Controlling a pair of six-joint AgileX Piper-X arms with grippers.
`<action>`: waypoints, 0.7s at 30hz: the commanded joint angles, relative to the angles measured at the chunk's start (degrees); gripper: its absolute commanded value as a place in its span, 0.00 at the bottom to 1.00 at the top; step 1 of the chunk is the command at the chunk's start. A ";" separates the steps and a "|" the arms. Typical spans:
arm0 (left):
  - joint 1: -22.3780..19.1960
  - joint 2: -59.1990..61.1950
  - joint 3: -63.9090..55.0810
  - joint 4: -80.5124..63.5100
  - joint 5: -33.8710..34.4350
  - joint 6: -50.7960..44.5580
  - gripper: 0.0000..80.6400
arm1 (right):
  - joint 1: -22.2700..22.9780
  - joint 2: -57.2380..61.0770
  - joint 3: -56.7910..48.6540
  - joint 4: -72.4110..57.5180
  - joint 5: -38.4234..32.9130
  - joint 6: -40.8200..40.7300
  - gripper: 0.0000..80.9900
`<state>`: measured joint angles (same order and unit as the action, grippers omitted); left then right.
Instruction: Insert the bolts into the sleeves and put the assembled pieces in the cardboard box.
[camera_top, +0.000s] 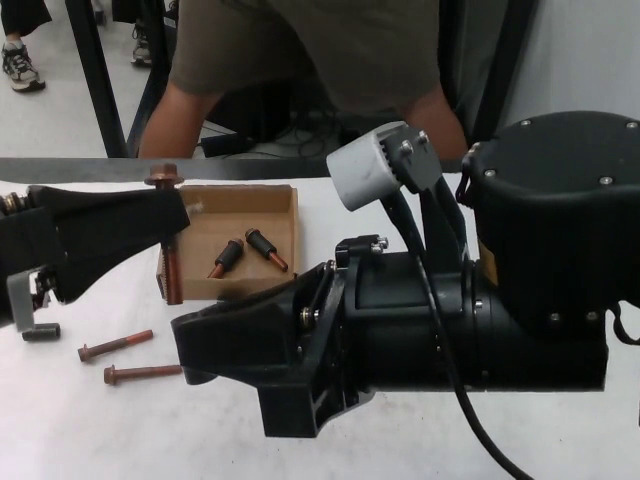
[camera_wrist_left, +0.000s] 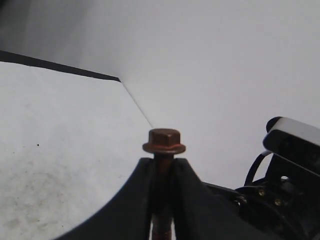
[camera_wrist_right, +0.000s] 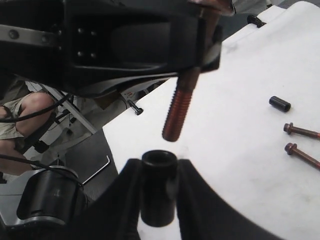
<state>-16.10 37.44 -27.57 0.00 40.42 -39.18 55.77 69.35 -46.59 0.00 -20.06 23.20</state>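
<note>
Two copper bolts (camera_top: 116, 344) and a black sleeve (camera_top: 41, 332) are lying on the white worktop (camera_top: 60, 430) beside the brown box (camera_top: 235, 205).

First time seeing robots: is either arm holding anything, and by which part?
Left gripper: a bolt, by the shank under its head. Right gripper: a sleeve, by its sides.

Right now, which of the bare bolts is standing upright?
The bolt clamped in the left gripper, head up, over the sleeve that the right gripper holds. The other two bare bolts lie flat on the bench.
</note>
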 joint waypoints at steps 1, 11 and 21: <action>-0.70 -0.50 -0.11 -3.08 -0.66 -0.25 0.01 | 0.11 1.37 -0.23 -1.80 0.07 0.76 0.00; -1.84 -0.50 -0.11 -1.94 -1.74 3.65 0.01 | 0.11 1.86 -1.63 -3.66 0.07 1.98 0.00; -1.84 -0.50 -0.11 -1.08 -1.89 6.20 0.01 | 0.11 1.41 -2.06 -0.62 0.07 1.68 0.00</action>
<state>-17.68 37.44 -27.57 -0.91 38.90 -33.94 55.77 71.36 -47.91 -1.13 -20.02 24.97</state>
